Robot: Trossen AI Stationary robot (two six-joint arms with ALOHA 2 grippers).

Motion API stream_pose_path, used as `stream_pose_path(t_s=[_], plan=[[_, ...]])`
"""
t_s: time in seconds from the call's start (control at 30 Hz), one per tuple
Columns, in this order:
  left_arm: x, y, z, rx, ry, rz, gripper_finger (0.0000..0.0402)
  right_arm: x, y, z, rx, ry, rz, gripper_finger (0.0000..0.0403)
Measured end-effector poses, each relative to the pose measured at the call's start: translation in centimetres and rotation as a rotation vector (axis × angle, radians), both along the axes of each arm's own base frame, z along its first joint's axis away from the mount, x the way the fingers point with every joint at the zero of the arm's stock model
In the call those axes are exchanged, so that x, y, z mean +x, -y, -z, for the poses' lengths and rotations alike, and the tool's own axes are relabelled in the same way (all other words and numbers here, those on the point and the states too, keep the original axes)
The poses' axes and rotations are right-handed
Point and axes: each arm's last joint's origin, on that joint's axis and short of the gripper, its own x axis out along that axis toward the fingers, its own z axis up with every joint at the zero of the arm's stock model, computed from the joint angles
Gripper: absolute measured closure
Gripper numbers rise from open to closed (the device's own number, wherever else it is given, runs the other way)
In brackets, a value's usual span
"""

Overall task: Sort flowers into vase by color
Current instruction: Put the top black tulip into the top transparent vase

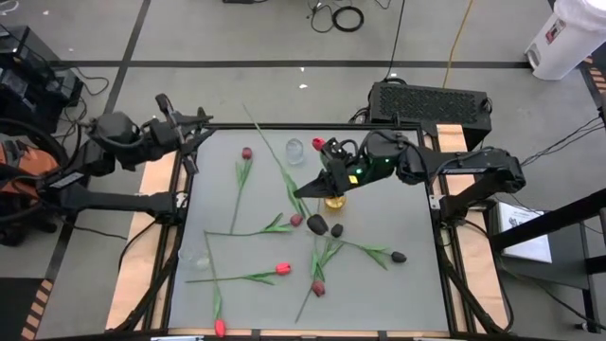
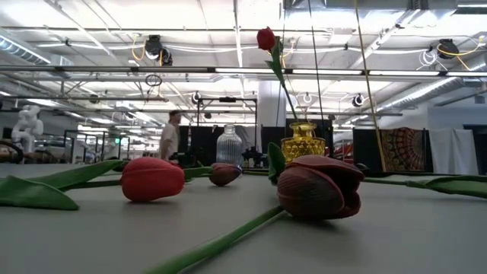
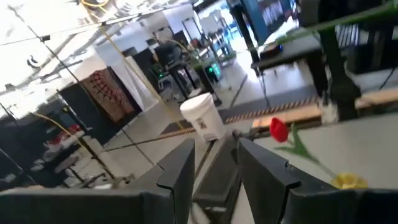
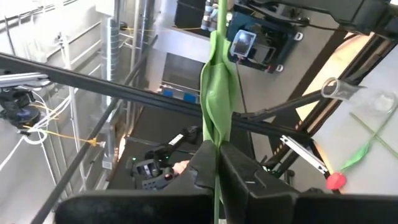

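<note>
Two arms are over this table, but only the right gripper [image 1: 325,175] is doing anything: its jaws are clamped on the green stem of a dark tulip [image 2: 266,38], and the right wrist view shows the stem [image 4: 217,81] and a folded leaf pinched right between the fingers. A red tulip stands upright with its lower stem in the yellow vase [image 2: 302,141], head way up high in the low view (the gripper itself is cut off above that picture's top). From overhead the vase [image 1: 334,201] is mostly hidden under the gripper, so only a yellow sliver shows.

The left gripper [image 3: 214,165] hangs over the table's far left corner, jaws apart with nothing between them. Its wrist view catches the red tulip and a bit of yellow vase off in the distance.

A clear ribbed vase [image 1: 295,150] sits near the far edge, just left of the right gripper. The rest of the flowers [image 1: 284,224] lie scattered flat across the grey table [image 1: 379,284]: red heads toward the near left, dark ones near the middle and right. One red head at the near edge is partly cropped. A person [image 2: 170,135] stands far back in the room, too small to make out much.
</note>
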Motion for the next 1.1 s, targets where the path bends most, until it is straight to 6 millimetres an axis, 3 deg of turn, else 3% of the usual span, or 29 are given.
stream_pose_path(t_s=[0.2,0.67,1.1], plan=[[0.5,-0.1,-0.6,0.088,-0.131,0.006,0.0272,0.0,0.0,0.0,0.045,-0.017,0.001,0.0403],[3.6,-0.1,0.2,0.367,-0.356,-0.009,0.0272,0.0,1.2,0.0,0.134,-0.047,0.038,0.0403],[6.6,1.1,-0.3,0.626,-0.409,-0.099,0.0272,0.0,1.2,0.0,0.175,-0.061,0.034,0.0403]])
